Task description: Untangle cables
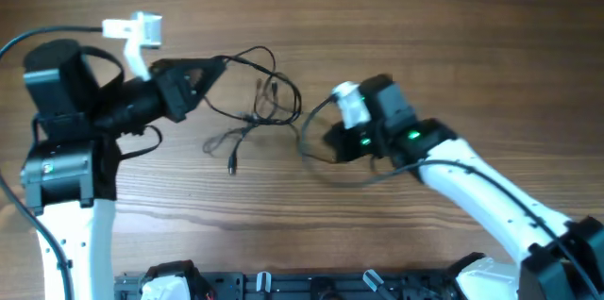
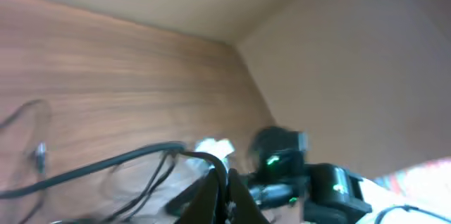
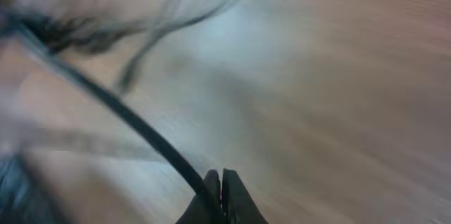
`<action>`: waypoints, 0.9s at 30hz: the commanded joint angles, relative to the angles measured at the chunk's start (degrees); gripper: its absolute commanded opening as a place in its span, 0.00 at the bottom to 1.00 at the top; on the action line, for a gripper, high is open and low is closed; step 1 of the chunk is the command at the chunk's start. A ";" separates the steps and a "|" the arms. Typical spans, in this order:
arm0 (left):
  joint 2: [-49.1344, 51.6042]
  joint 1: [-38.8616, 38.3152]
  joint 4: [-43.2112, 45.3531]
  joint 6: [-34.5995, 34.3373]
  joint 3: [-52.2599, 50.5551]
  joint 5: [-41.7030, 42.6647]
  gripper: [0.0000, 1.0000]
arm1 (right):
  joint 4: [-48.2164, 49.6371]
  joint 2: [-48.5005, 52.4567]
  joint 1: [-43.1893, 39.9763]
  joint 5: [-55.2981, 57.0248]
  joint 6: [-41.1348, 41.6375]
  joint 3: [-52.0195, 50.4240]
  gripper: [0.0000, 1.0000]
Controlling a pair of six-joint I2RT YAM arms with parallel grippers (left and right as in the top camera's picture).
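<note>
Left gripper (image 1: 220,63) pinched on the cables (image 1: 264,102) at their far-left strand; right gripper (image 1: 314,137) clamps a strand at their right. Loose loops hang above bench (image 1: 425,17) between both grippers.

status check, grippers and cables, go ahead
Left gripper shut on the cables, one strand. Right gripper shut on the cables, opposite side. Loose tangle hangs between them above the table. No obstruction seen.
</note>
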 commanded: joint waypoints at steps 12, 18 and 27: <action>-0.52 31.26 -7.52 -0.39 0.17 -14.36 0.04 | -7.80 -9.90 -34.29 0.52 5.22 0.35 0.04; -0.44 34.16 -8.13 -9.14 0.17 -25.77 0.04 | -13.25 -9.88 -36.72 17.27 16.17 0.35 0.04; 7.52 36.81 -4.66 -9.11 0.17 -27.39 0.04 | -16.13 -9.90 -56.02 15.72 9.31 0.35 0.04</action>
